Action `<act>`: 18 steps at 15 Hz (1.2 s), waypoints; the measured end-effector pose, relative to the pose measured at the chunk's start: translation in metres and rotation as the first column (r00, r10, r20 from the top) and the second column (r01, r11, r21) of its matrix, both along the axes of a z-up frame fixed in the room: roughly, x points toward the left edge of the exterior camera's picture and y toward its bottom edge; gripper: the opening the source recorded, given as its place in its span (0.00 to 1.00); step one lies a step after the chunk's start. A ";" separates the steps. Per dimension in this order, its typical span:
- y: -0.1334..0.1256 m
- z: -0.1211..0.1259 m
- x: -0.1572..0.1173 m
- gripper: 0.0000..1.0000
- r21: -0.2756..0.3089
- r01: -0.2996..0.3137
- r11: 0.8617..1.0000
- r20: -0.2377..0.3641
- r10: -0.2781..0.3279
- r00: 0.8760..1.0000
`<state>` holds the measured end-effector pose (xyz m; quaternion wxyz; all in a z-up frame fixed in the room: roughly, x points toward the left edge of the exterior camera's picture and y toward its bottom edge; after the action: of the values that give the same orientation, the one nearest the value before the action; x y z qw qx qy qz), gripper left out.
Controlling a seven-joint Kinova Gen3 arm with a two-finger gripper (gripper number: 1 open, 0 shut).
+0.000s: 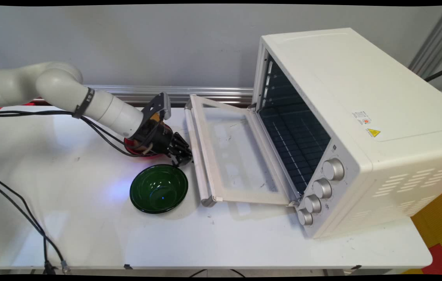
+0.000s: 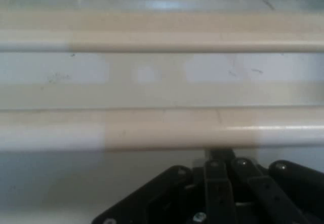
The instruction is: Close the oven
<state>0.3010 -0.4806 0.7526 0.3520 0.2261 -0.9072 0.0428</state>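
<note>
Oven [image 1: 361,128] is sitting right on the table [image 1: 244,242], door [image 1: 240,156] lying open and flat. Gripper [image 1: 184,156] is hovering low against the door's handle [image 1: 197,156], just behind the green bowl [image 1: 158,188]. Risk, by my reading: a sideways drift is likely knocking the bowl or jarring the door. A red dish [image 1: 129,146] is mostly hiding under the wrist. Jaws: cannot tell whether apart or together. In the hand view, the handle [image 2: 162,133] is filling the frame.
</note>
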 end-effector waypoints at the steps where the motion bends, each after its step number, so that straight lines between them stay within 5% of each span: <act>1: -0.001 -0.001 -0.001 0.00 -0.004 -0.002 1.000 -0.010 0.002 1.000; 8: -0.008 0.012 -0.003 0.00 -0.021 -0.001 1.000 -0.075 0.000 0.997; 18: -0.031 0.067 -0.021 0.00 -0.069 -0.014 0.998 -0.205 -0.001 0.979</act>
<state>0.2796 -0.5111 0.8198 0.4510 0.2198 -0.8635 0.0521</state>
